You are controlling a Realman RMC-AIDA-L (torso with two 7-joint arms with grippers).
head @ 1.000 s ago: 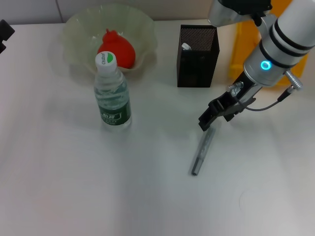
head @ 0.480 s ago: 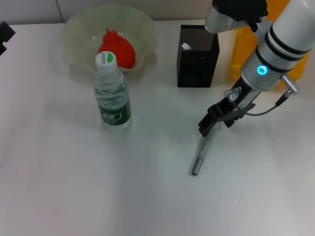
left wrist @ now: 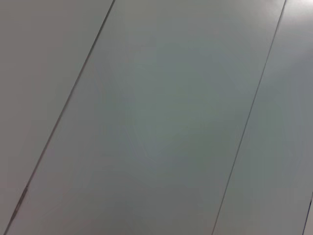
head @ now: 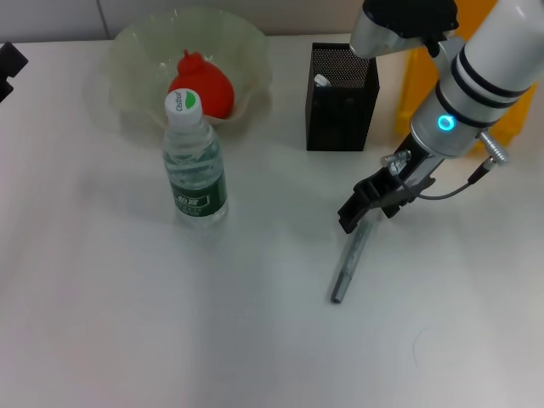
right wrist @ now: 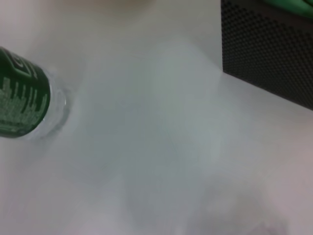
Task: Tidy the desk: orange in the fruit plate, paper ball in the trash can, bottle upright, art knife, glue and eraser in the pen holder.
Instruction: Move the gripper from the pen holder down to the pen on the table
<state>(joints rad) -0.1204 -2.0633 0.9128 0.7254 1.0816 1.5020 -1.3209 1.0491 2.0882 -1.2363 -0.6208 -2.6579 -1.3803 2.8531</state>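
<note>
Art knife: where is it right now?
Head view: the art knife lies flat on the desk's right half, in front of the pen holder, its far end under the right gripper.

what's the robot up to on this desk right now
The right end effector is low over the upper end of the grey art knife lying on the desk. The orange sits in the fruit plate, the bottle stands upright, and the pen holder waits nearby. The left arm is parked at the desk's edge.

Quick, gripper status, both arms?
Left gripper: parked at the desk's far left edge, cannot be told.
Right gripper: over the upper end of the art knife, cannot be told.
</note>
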